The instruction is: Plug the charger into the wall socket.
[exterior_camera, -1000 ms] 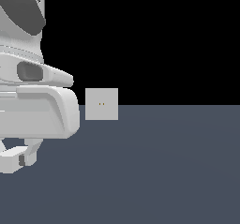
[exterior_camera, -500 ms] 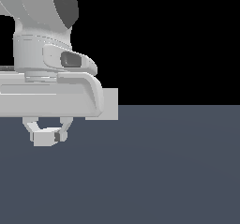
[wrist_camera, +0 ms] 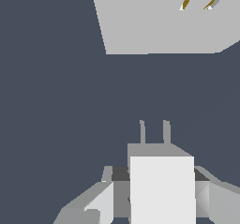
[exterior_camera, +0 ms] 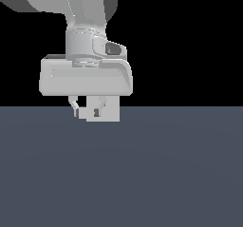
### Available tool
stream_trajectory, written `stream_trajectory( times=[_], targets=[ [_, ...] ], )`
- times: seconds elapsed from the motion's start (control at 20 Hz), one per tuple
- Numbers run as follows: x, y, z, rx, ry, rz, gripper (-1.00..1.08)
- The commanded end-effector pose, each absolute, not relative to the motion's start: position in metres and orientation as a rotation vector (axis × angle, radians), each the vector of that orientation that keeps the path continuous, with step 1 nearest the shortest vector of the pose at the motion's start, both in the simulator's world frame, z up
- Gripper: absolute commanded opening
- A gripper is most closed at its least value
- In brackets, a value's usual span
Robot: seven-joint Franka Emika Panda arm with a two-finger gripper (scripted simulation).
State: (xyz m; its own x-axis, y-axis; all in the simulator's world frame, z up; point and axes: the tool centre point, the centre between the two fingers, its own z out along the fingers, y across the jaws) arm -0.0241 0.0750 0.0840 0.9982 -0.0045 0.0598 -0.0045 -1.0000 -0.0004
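- I am holding the charger (wrist_camera: 161,190) in the gripper (wrist_camera: 159,197); in the wrist view the fingers (wrist_camera: 101,204) are pressing on both flanks of the block, closed down to its width, with the two prongs (wrist_camera: 153,131) sticking out ahead.
- I am judging the charger to be a light, rigid block with smooth faces, so it could twist in the grip if a prong catches. The hold on the flat sides, well behind the prongs, looks right.
- The prongs are thin; I am expecting them to tolerate little misalignment.
- The socket (wrist_camera: 159,19) is standing ahead of the prongs, apart from them, with bare floor (wrist_camera: 56,101) between. Its two orange slots (wrist_camera: 199,3) are sitting off to one side of the prong line, so I am reckoning on a sideways correction before pushing in.
- In the exterior view the gripper (exterior_camera: 90,111) is overlapping the socket (exterior_camera: 110,113); depth there I cannot tell.
- Nothing else is in view that would block the approach.
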Motion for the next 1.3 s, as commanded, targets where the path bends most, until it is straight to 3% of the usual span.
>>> stream_trajectory(
  times=[0.0,1.25],
  targets=[
    [-0.014,0.066,0.092,-3.139,-0.005,-0.092,-1.0],
    [0.016,0.056,0.1,-3.14,-0.015,-0.093,-1.0]
  ],
)
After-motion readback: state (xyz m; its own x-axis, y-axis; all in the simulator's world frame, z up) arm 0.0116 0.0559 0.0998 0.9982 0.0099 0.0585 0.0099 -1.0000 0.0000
